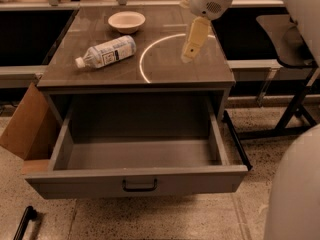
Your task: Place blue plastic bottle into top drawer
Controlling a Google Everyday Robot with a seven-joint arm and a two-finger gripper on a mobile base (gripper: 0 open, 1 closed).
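Observation:
The blue plastic bottle (pixel 106 51) lies on its side on the brown cabinet top (pixel 200 71), left of centre, with its white cap pointing to the front left. The top drawer (pixel 75 183) is pulled wide open below the top, and its grey inside is bare. Its dark bar handle (pixel 139 185) is at the middle of the front panel. My gripper (pixel 189 54) hangs above the right half of the cabinet top, well to the right of the bottle and not touching it. It holds nothing.
A white bowl (pixel 126 21) stands at the back of the top, behind the bottle. A brown cardboard box (pixel 25 126) leans against the cabinet's left side. A dark chair (pixel 287 39) stands to the right. My own pale body (pixel 295 194) fills the lower right corner.

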